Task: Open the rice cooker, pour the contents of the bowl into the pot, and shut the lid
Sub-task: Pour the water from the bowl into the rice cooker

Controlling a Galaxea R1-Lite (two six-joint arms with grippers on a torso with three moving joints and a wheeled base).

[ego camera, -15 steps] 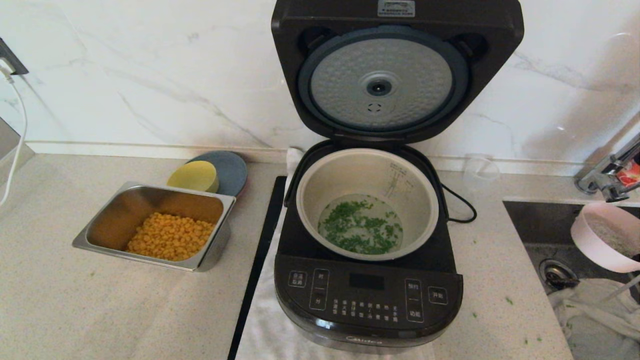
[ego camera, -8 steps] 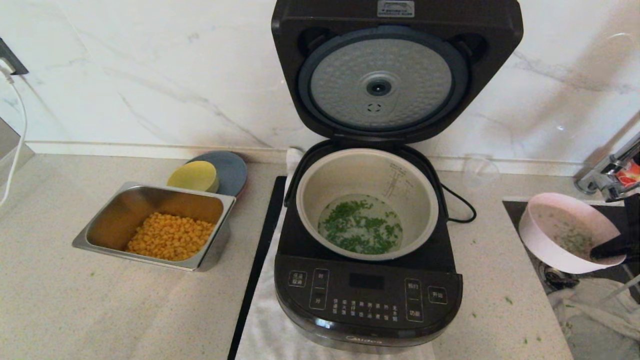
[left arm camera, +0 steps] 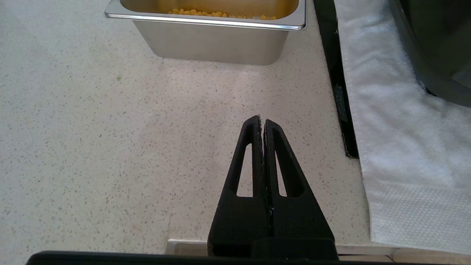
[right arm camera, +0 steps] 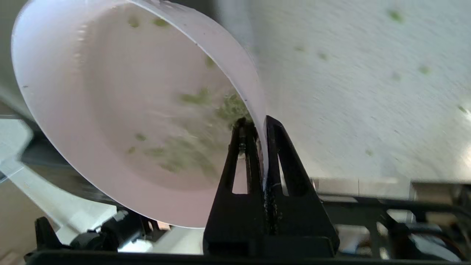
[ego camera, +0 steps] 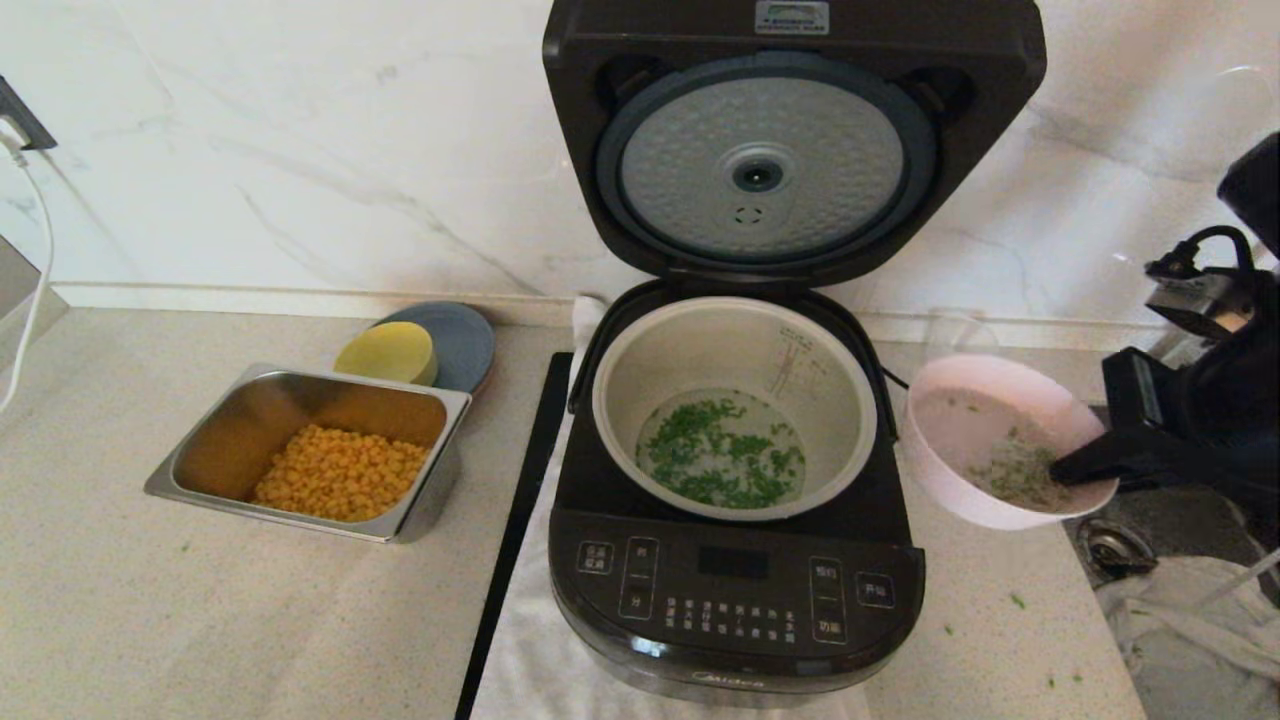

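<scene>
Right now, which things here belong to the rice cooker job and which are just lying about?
In the job: rice cooker, open lid, pot, bowl of chopped greens, right gripper.
Lying about: steel tray of corn, yellow dish, grey plate, white towel.

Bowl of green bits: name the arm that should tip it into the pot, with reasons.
Right. The right gripper is shut on the bowl by its rim, beside the rice cooker, whose lid stands open over the pot. The left gripper is shut, empty, over the counter by the corn tray.

The lid (ego camera: 795, 140) is cut off at the head view's top edge.
</scene>
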